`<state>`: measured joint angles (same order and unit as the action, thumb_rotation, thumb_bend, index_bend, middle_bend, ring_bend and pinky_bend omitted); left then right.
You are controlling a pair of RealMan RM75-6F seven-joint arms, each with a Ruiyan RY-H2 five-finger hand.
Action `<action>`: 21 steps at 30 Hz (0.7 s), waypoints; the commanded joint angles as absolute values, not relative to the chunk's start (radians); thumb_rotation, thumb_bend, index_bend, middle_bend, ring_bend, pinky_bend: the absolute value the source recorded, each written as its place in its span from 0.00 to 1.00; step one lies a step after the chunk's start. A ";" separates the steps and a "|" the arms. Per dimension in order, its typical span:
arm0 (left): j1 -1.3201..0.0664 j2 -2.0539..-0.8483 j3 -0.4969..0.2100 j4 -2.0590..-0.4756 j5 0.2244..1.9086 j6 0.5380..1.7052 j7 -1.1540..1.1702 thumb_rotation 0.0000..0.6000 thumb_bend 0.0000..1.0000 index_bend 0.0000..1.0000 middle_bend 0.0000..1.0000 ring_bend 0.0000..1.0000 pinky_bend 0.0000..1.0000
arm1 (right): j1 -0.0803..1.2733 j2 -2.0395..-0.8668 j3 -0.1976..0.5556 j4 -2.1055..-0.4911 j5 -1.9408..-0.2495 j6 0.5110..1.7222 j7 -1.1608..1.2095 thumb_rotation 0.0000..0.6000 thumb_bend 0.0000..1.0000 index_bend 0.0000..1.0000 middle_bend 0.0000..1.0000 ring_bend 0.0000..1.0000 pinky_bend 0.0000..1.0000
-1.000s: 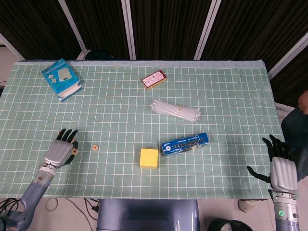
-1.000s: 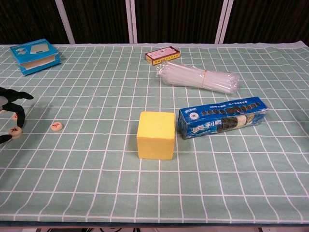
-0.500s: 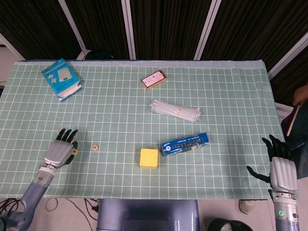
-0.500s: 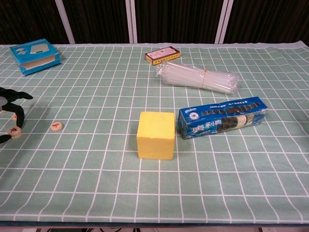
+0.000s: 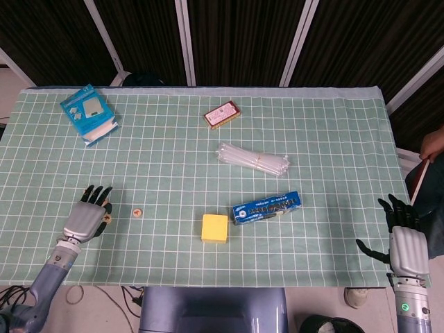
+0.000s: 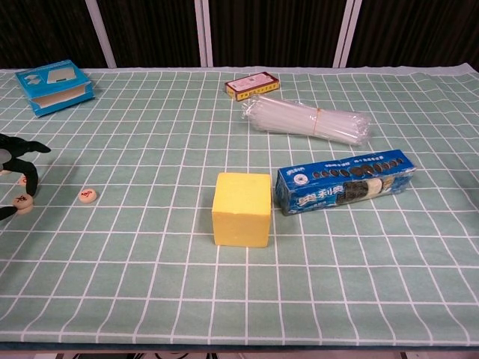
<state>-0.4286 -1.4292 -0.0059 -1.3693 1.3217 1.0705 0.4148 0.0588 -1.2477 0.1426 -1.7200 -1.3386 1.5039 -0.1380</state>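
Green-checked desk (image 5: 333, 229): left hand (image 5: 87, 216) rested spread over small wooden discs (image 6: 24, 202), seemingly gripping none; another disc (image 6: 88, 195) lay untouched. Right hand (image 5: 404, 239) idle, empty, fingers apart.

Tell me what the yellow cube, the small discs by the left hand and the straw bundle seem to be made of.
Yellow cube: matte, soft-edged, likely foam or sponge. Discs: pale, smooth, red-marked, probably wood, like chess pieces. Straws: translucent plastic in a glossy clear wrap. The left hand touches one disc.
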 commanded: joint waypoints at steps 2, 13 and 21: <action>-0.429 -1.431 -0.005 -1.370 1.321 1.071 0.421 1.00 0.35 0.44 0.05 0.00 0.00 | 0.058 -1.248 0.144 -1.722 -1.332 1.503 -0.141 1.00 0.27 0.12 0.05 0.00 0.00; -0.426 -1.428 -0.001 -1.375 1.324 1.078 0.431 1.00 0.35 0.44 0.05 0.00 0.00 | 0.058 -1.249 0.146 -1.723 -1.329 1.505 -0.144 1.00 0.27 0.12 0.05 0.00 0.00; -0.425 -1.425 0.002 -1.372 1.312 1.068 0.438 1.00 0.32 0.40 0.05 0.00 0.00 | 0.059 -1.250 0.147 -1.722 -1.327 1.505 -0.146 1.00 0.27 0.12 0.05 0.00 0.00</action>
